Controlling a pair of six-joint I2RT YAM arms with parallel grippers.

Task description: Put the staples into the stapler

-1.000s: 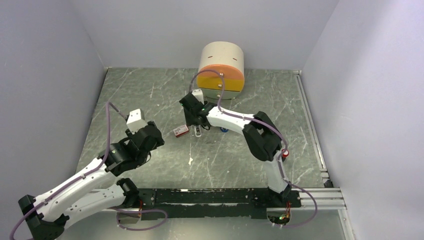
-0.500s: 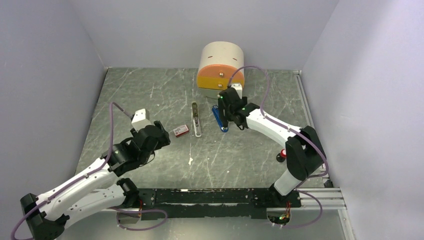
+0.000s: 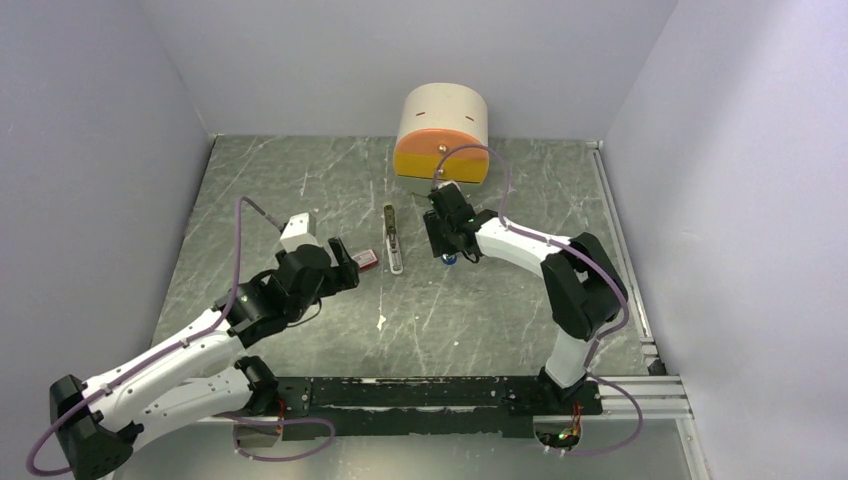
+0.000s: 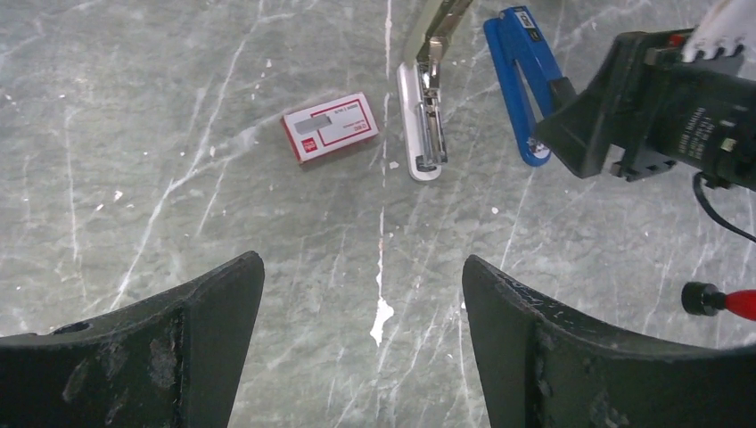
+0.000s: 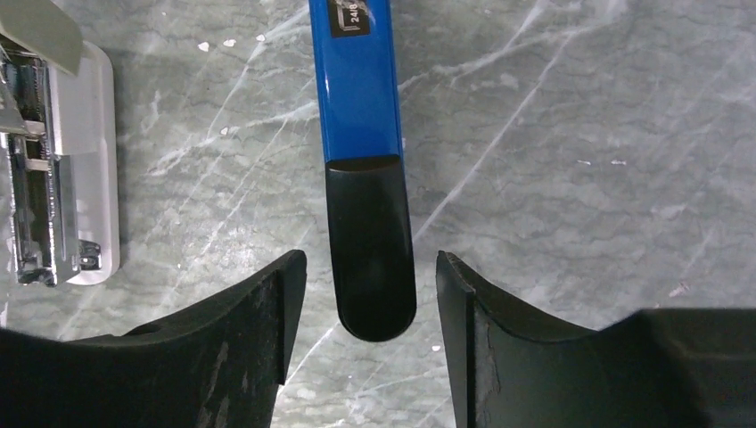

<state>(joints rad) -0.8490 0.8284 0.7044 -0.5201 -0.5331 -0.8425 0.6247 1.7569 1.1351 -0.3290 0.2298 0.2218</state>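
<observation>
Two long staplers lie side by side: a white and silver metal one (image 3: 394, 248) (image 4: 421, 116) (image 5: 62, 169) and a blue one with a black end (image 4: 515, 76) (image 5: 361, 89). My right gripper (image 3: 446, 240) (image 5: 370, 267) is open, low over the blue stapler, one jaw on each side of its black end without touching it. My left gripper (image 3: 343, 264) (image 4: 361, 267) is open and empty, just near-left of a small red-and-white box (image 3: 365, 260) (image 4: 330, 127). No loose silvery staple strip shows in any view.
A beige drum with an orange front (image 3: 443, 135) stands at the back middle. A small red-and-black object (image 4: 718, 300) lies right of the blue stapler. A metal rail (image 3: 620, 250) runs along the table's right edge. A white fleck (image 3: 381, 321) marks the table.
My right gripper swung from over the white stapler to the right, then settled over the blue stapler. My left gripper moved right, close to the red-and-white box.
</observation>
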